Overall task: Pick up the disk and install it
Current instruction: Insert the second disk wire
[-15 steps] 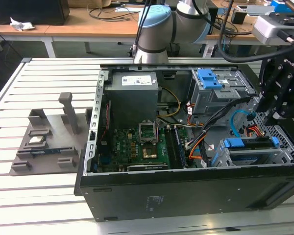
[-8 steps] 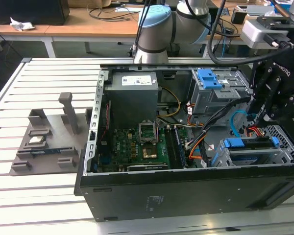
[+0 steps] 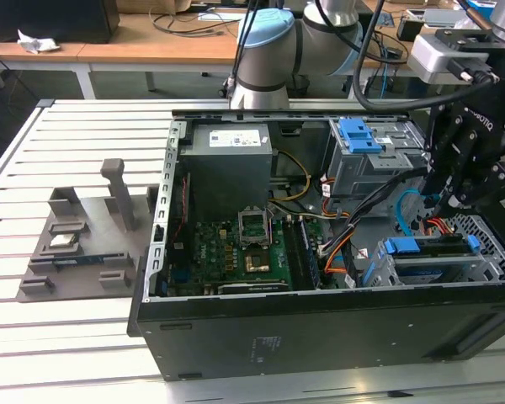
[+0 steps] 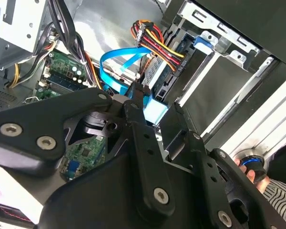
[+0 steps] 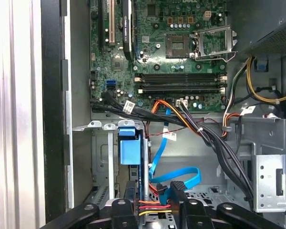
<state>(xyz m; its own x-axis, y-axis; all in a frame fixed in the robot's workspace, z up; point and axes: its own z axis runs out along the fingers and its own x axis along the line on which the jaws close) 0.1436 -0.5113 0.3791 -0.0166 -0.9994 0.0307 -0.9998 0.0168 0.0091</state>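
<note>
Computer case [image 3: 320, 337] lies open on a slatted table [image 3: 84, 143], its green motherboard [image 3: 252, 252] exposed. At the exterior view's right, the black gripper [image 3: 454, 198] hangs over the drive cage [image 3: 488, 261], where the disk [image 3: 433, 246] sits in its blue bracket, the blue data cable not plugged in. Its fingers are partly spread.

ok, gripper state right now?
Gripper: open, jaws apart, holding nothing.
</note>
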